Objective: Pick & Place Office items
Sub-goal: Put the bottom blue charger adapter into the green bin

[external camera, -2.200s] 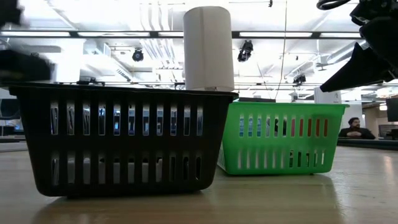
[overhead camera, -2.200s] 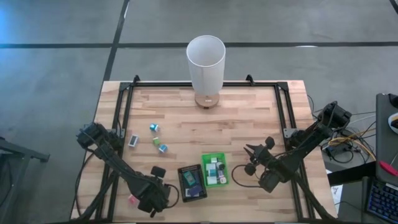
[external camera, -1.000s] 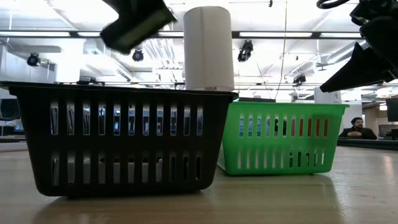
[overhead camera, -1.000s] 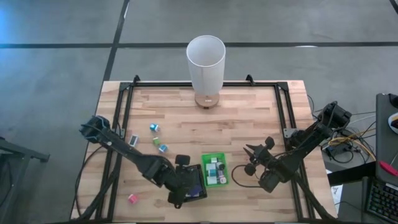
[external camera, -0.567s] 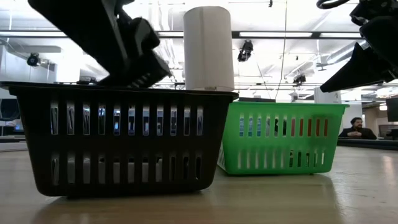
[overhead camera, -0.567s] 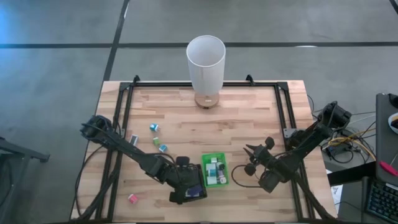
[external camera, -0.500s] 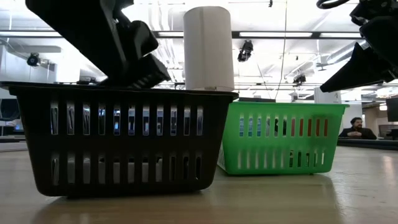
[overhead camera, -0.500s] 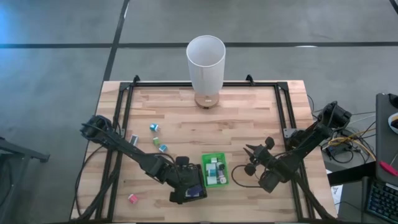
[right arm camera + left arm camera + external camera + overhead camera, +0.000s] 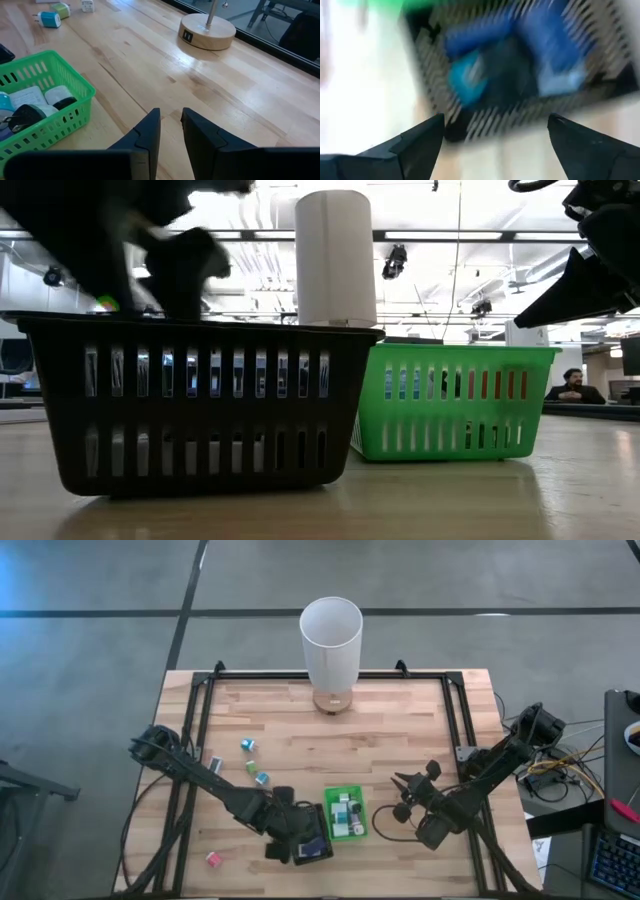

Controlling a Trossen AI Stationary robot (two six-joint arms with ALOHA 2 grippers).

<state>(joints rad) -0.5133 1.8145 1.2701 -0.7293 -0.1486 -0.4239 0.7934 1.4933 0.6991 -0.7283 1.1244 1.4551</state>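
Note:
My left gripper (image 9: 303, 840) hovers open over the black tray (image 9: 327, 828), near the table's front edge. In the blurred left wrist view its fingers stand wide apart above the black tray (image 9: 470, 125), where blue and teal office items (image 9: 470, 80) and a dark one lie. The green tray (image 9: 363, 796) beside it holds white and teal items (image 9: 30, 97). Loose items rest on the table farther left: a white block (image 9: 213, 766), teal pieces (image 9: 247, 745) and a pink one (image 9: 212, 859). My right gripper (image 9: 403, 798) waits slightly open, to the right of the green tray.
A tall white cylinder (image 9: 331, 640) stands on a round wooden base (image 9: 207, 30) at the table's far edge. A black metal frame (image 9: 200, 710) borders the table. Bare wood lies between the trays and the cylinder. A person (image 9: 572, 385) sits far off in the room.
My left gripper has risen and moved over the black tray, toward the table's middle. In the low view its fingers, one dark mass before, now stand apart: it has opened over the tray. My right arm has kept still.

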